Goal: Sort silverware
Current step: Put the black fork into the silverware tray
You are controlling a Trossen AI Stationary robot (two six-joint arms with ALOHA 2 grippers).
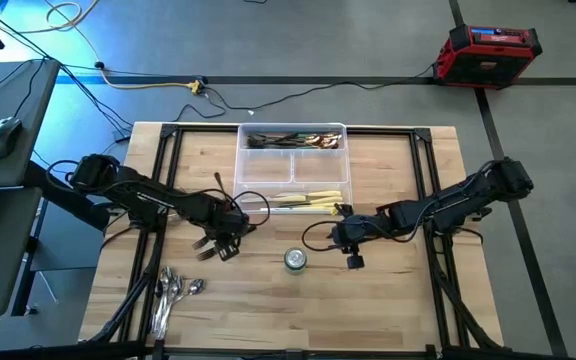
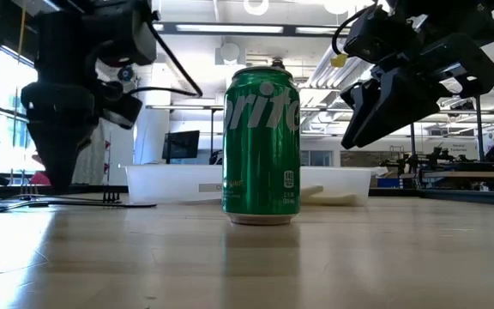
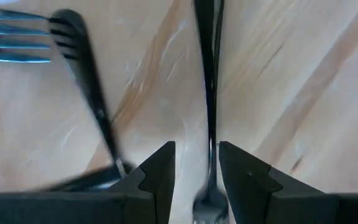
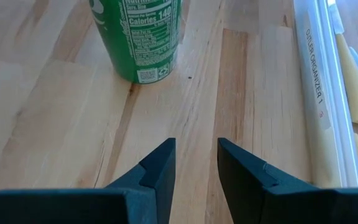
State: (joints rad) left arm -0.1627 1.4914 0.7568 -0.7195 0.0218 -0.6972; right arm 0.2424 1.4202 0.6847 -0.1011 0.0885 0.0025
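Left gripper hangs low over the wood, jaws parted, and a dark fork runs straight out between its fingers, not yet clamped. A second fork lies just off to one side, angled away. The risk: if the jaws close off-centre the slim handle could skate sideways, or a finger could nudge that neighbour. Right gripper hovers empty, jaws apart, with the green can ahead of it and the clear organizer tray alongside, cream-handled knives already inside. A swing toward the tray could tip that can. Spoons wait near the table edge in front and to the left of the left gripper. Contents of the tray's far compartment are hard to make out.
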